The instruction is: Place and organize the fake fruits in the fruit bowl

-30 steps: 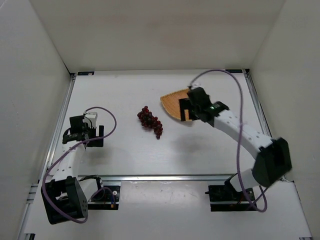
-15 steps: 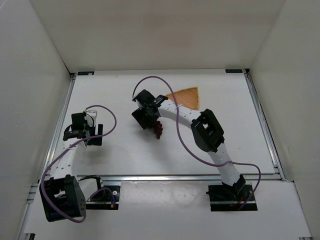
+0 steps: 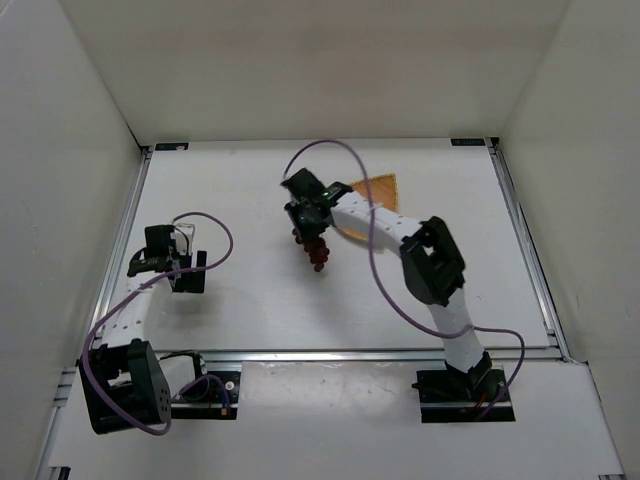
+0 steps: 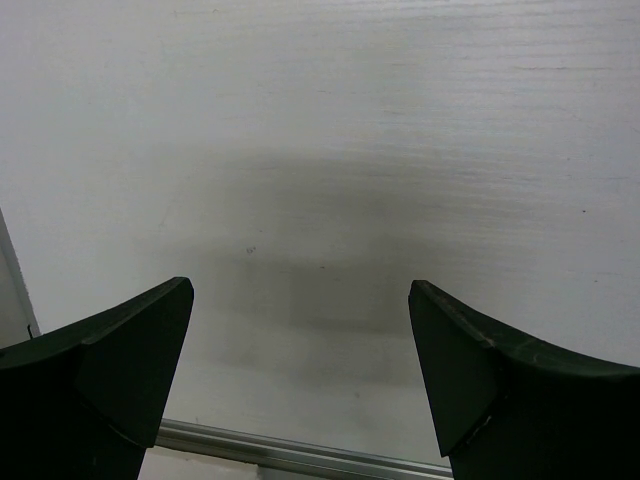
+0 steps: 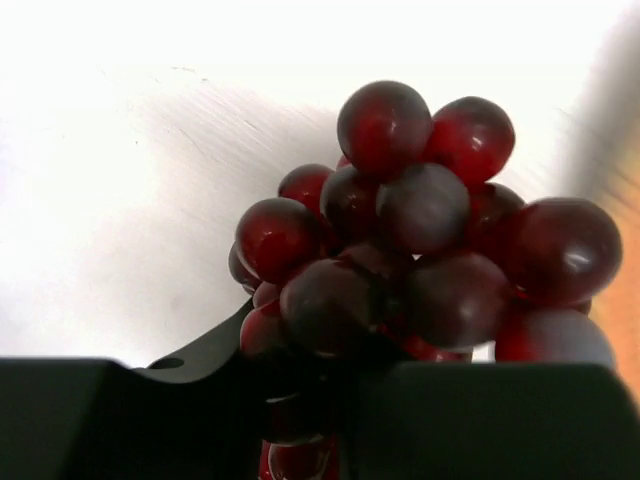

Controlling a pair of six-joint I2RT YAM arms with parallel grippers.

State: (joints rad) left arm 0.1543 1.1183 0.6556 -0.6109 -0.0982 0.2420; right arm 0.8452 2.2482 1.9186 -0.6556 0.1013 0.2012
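A dark red-purple bunch of fake grapes (image 3: 316,248) hangs from my right gripper (image 3: 306,226) near the table's middle, just left of the orange-tan wicker fruit bowl (image 3: 380,189). In the right wrist view the grapes (image 5: 420,250) fill the middle and right of the frame and my black fingers (image 5: 200,410) are shut around the cluster's lower part. The bowl's orange edge (image 5: 625,300) shows blurred at the right of that view. My left gripper (image 3: 163,262) sits at the table's left side, far from the grapes. Its jaws (image 4: 300,380) stand open over bare white table.
White walls enclose the table on three sides. A metal rail (image 3: 330,353) runs along the near edge, and the same rail (image 4: 300,450) shows low in the left wrist view. My right arm (image 3: 430,260) stretches diagonally across the right half of the table.
My right gripper moved from the bowl over to the grapes, then shut on the bunch and shifted it slightly right toward the bowl. The left arm has barely moved.
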